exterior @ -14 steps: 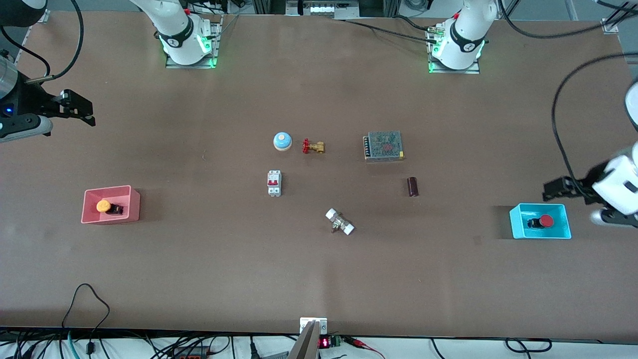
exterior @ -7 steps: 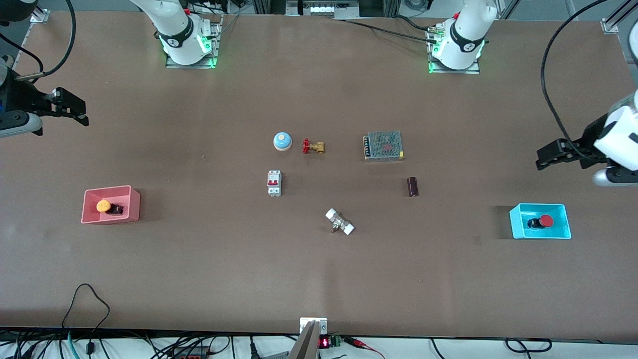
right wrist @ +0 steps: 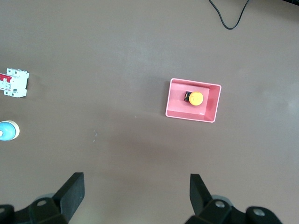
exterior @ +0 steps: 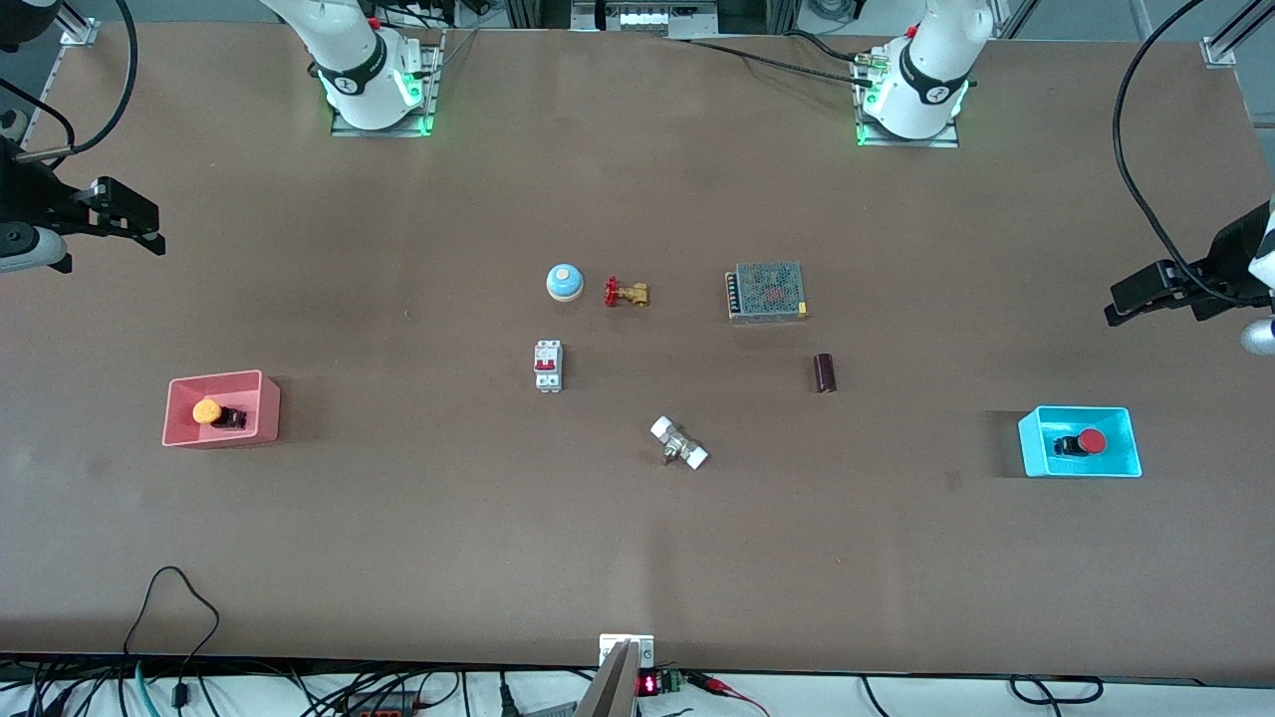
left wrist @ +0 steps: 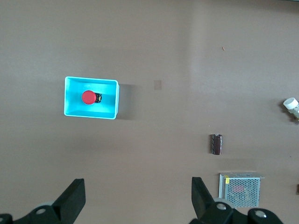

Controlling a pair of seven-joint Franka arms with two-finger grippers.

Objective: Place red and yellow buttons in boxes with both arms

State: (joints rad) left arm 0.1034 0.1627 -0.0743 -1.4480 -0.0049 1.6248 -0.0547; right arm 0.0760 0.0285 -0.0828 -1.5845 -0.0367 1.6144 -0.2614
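Cropping both arms (exterior: 1235, 269) at edges

Loose hardware in the middle of the brown table (exterior: 398, 538)

A blue dome bell (exterior: 564, 282) sits just beside a brass valve with a red handle (exterior: 626, 293), with a meshed metal power supply (exterior: 766, 292) farther toward the left arm's end. Nearer the front camera lie a white circuit breaker with red switches (exterior: 548, 365), a dark brown cylinder (exterior: 824, 373) and, nearest, a metal fitting with white end caps (exterior: 678, 443). A black cable (exterior: 179, 617) loops over the table's near edge.
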